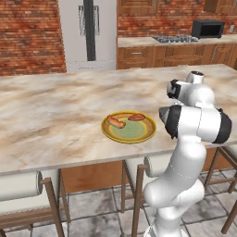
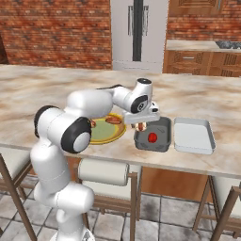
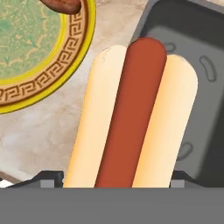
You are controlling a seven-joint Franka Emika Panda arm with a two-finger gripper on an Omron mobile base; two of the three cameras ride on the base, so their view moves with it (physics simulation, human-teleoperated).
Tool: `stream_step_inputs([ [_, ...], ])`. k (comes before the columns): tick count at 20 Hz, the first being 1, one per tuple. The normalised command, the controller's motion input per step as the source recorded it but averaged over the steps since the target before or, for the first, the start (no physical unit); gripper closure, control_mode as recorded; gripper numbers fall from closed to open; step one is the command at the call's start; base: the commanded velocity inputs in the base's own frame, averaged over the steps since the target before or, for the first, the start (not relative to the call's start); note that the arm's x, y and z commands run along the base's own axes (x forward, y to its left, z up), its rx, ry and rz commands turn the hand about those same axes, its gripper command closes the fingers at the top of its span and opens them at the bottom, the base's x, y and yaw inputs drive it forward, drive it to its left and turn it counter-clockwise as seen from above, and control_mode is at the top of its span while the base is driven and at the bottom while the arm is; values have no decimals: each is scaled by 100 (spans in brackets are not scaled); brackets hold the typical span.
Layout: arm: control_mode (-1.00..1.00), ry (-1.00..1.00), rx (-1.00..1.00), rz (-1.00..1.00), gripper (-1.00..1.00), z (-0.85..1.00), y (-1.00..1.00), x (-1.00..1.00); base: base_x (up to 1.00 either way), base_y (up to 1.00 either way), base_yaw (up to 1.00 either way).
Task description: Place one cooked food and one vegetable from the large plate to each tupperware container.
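Two grey trays [image 2: 194, 135] sit beside one plate [image 2: 109, 134], a tomato [image 2: 152, 137] in the nearer, the hand [image 2: 141, 126] grasping one hot dog [image 3: 131, 118].

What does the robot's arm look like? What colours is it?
The arm is glossy white, built from fat rounded tube sections with round black caps and bands at the joints. Its white hand ends in a gripper with two small dark fingers. It has no visible cables.

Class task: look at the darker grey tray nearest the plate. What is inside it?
Inside the darker grey tray lies a small red item. The gripper hangs over its left rim with a hot dog, hiding that corner.
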Motion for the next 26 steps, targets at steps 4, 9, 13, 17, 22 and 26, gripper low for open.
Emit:
stream_step_inputs([
  [4, -100, 1, 0, -3, 100, -12, -25, 61, 0, 0, 0],
  [9, -100, 3, 1, -1, 100, -29, -44, 46, 0, 0, 0],
  [13, -100, 2, 1, 0, 100, -36, -5, 40, 0, 0, 0],
  [17, -100, 11, 0, 0, 100, -33, 0, 55, 0, 0, 0],
  [22, -100, 19, 0, -2, 100, -17, 0, 45, 0, 0, 0],
  [26, -100, 12, 0, -8, 100, -6, 7, -3, 0, 0, 0],
])
